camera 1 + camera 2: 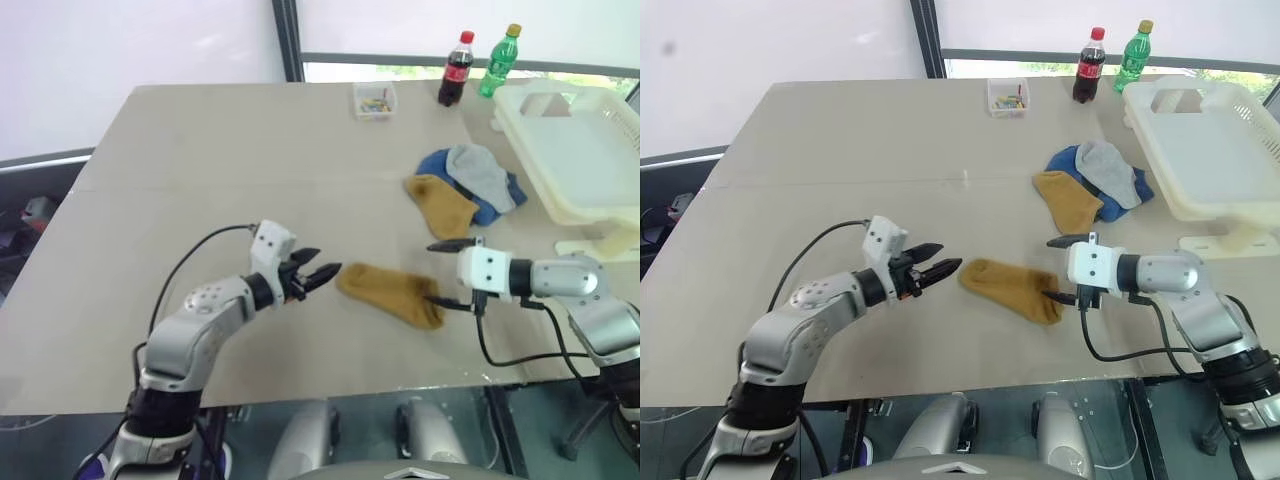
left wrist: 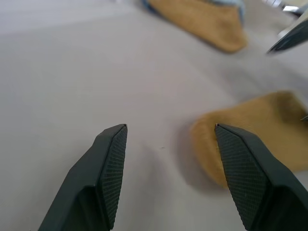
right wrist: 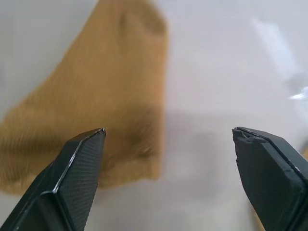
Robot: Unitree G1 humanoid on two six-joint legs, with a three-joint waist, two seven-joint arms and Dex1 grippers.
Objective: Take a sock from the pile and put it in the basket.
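My left gripper (image 1: 322,273) stands parted and empty at one end of a mustard sock (image 1: 390,293) lying flat on the table (image 1: 200,160). My right gripper (image 1: 446,272), spread wide and empty, faces the other end. Beyond lies the pile (image 1: 467,187), then the basket (image 1: 575,150).

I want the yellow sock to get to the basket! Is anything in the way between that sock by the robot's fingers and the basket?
Partly. The pile of socks lies on the table between the lone yellow sock and the basket, roughly on the straight line. Carrying the sock above it should likely clear it.
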